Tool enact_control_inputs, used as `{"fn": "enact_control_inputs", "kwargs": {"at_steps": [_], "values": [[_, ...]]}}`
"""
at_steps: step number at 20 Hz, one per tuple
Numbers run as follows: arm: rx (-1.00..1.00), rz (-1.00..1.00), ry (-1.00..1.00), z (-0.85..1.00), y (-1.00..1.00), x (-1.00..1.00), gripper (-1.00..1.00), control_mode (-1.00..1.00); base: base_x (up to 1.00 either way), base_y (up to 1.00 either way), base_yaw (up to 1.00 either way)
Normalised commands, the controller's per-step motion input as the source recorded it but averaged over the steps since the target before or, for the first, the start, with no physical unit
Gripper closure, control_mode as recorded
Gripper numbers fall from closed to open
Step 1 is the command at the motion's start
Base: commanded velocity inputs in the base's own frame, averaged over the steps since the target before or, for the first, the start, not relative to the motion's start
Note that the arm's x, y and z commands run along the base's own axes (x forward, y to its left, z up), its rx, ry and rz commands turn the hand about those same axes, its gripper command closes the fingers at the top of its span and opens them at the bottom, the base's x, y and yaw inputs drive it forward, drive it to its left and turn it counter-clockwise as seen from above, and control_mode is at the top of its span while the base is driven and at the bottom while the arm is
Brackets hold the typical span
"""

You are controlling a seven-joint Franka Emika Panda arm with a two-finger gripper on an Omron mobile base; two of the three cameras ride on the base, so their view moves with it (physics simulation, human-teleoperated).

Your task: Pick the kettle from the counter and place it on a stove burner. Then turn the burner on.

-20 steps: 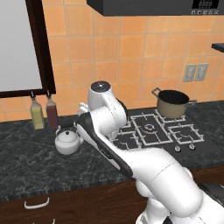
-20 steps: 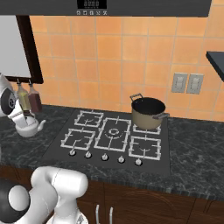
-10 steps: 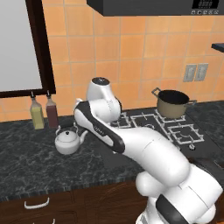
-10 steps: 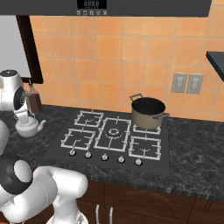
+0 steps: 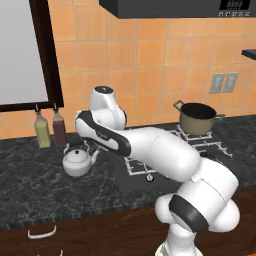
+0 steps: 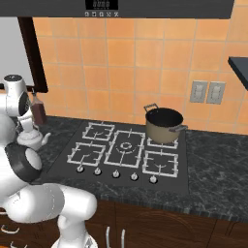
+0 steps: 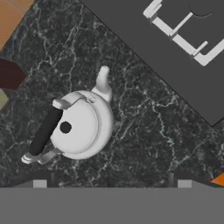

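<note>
Base views flank cooktop [image 6: 121, 150], hand view overhead

Your arm rises from the base at the lower right of the left base view, bends at a dark elbow joint and reaches up and left. The wrist folds downward, so the hand points straight down. Your gripper [image 7: 111, 183] has its jaws spread wide, its fingertips [image 7: 40, 183] far apart, with nothing held between them.

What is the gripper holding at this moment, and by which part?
Nothing is held. The open gripper hangs above the small shiny silver-white kettle, which stands free on the black marbled counter; its arched handle is untouched.
</note>
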Motion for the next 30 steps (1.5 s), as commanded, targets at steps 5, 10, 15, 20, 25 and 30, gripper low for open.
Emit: {"fn": "enact_control_inputs", "kwargs": {"at_steps": [5, 10, 15, 20, 25, 30], "values": [[-0.05, 0.07, 0.0, -0.17, 0.27, 0.27, -1.0, -1.0, 0.0, 0.0, 0.0], [-0.01, -0.03, 0.0, -0.01, 0.14, 0.27, -1.0, -1.0, 0.0, 0.0, 0.0], [0.0, -0.02, 0.05, -0.07, 0.06, 0.28, -1.0, -1.0, 0.0, 0.0, 0.0], [0.0, 0.0, 0.06, -0.2, 0.11, 0.18, -1.0, -1.0, 0.0, 0.0, 0.0], [0.0, 0.0, 0.05, -0.17, 0.15, 0.17, -1.0, -1.0, 0.0, 0.0, 0.0], [0.0, 0.0, 0.04, -0.15, 0.16, 0.14, -1.0, -1.0, 0.0, 0.0, 0.0]]}}
